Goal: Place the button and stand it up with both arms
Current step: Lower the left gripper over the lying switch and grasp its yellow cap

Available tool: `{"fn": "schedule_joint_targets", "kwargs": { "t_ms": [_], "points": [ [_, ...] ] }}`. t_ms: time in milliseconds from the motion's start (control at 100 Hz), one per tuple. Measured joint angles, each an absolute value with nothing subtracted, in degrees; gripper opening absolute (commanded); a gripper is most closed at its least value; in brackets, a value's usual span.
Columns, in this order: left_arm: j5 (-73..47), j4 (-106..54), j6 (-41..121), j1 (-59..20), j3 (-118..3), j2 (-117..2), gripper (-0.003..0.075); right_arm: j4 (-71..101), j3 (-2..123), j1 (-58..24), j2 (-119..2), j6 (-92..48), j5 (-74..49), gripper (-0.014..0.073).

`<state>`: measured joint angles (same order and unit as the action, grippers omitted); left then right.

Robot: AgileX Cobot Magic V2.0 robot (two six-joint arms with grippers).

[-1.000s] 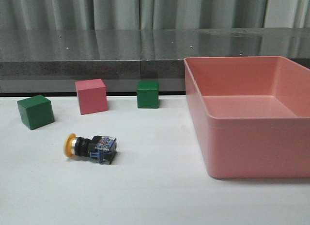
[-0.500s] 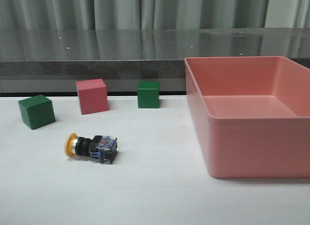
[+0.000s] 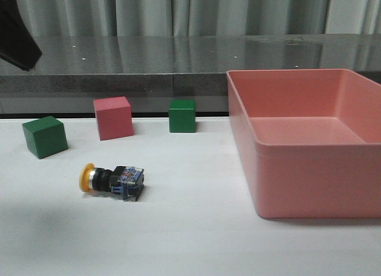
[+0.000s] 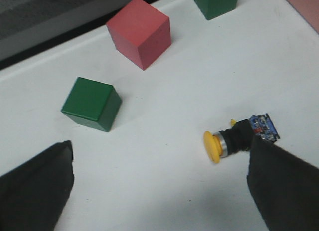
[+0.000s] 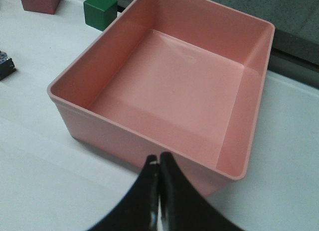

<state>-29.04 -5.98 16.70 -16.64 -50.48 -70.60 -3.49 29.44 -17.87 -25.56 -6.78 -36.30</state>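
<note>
Button (image 3: pixel 111 181) lies sideways, untouched — left fingers (image 4: pixel 35 191) spread wide, right fingers (image 5: pixel 169 191) pressed together, empty.

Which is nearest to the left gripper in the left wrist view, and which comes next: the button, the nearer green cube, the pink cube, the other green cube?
From the open left gripper:
1. Button, lying on its side by one finger.
2. Nearer green cube, beyond the other finger.
3. Pink cube, further back.
4. Other green cube, at the picture's edge.
</note>
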Motion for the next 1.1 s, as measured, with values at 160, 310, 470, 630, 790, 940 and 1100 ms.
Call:
{"fn": "schedule_joint_targets", "kwargs": {
  "t_ms": [160,310,470,630,790,940,1100],
  "points": [
    [-27.0,-14.6,30.3,-17.0,-50.8,-75.2,0.0608,-3.5,29.4,-17.9,-25.6,-6.8,-36.3,-0.0062],
    [-32.1,-31.5,56.3,-15.7,-53.4,-79.8,0.0603,-3.5,29.4,-17.9,-25.6,-6.8,-36.3,-0.0062],
    [-44.3,-49.2,83.6,-9.7,-56.4,-85.4,0.0603,-3.5,29.4,-17.9,-25.6,-6.8,-36.3,-0.0062],
    [-50.2,-56.9,101.2,-4.2,-56.9,-89.9,0.0603,-3.6,29.4,-17.9,-25.6,-6.8,-36.3,-0.0062],
    [-54.1,-59.3,107.9,-1.7,-57.0,-94.6,0.0603,-3.6,29.4,-17.9,-25.6,-6.8,-36.3,-0.0062],
    [-54.2,-60.5,109.3,-1.6,-57.0,-98.9,0.0601,-3.6,29.4,-17.9,-25.6,-6.8,-36.3,-0.0062],
    [-55.1,-63.1,109.4,-1.6,-57.0,-102.0,0.0600,-3.6,29.4,-17.9,-25.6,-6.7,-36.3,-0.0062]
  ]
}}
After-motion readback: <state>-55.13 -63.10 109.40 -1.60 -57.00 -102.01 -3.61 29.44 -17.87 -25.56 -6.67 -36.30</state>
